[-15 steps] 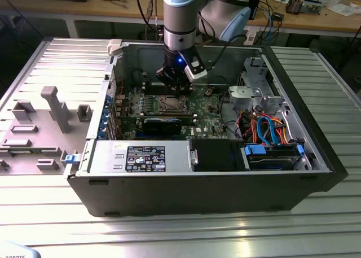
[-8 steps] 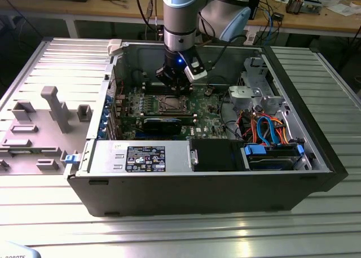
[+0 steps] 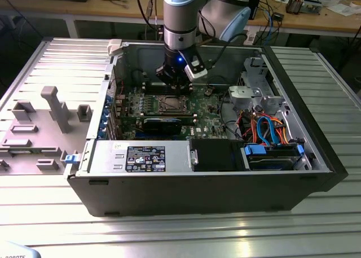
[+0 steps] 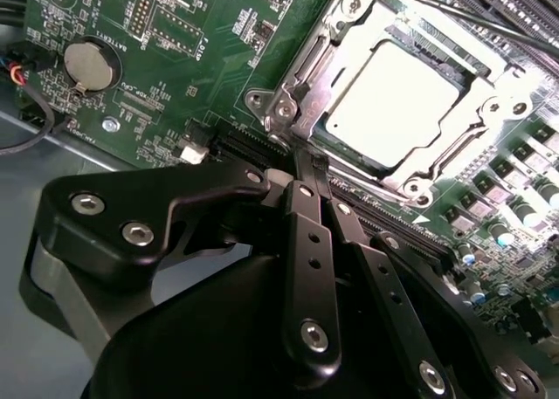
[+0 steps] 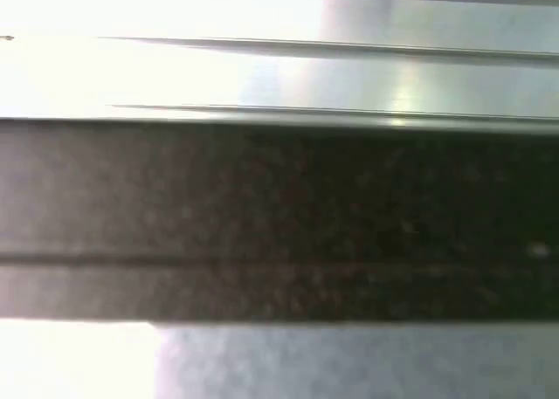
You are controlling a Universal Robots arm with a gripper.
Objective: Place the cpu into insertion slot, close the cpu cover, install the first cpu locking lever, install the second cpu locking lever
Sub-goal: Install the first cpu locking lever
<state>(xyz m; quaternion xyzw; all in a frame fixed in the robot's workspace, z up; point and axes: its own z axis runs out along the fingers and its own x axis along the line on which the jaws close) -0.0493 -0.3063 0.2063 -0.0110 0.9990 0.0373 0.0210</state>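
My gripper [image 4: 301, 159] hangs just beside the insertion slot [image 3: 171, 104], fingers [image 4: 307, 242] pressed together, gripping nothing. In the second wrist view the cpu [image 4: 397, 102] sits seated in the slot and the cpu cover [image 4: 306, 63] lies flat around it, so steps 1 and 2 look done. My judgement: no locking lever is in hand. I cannot tell whether either lever is latched. The next move calls for fine sideways pressure near the cover's edge.
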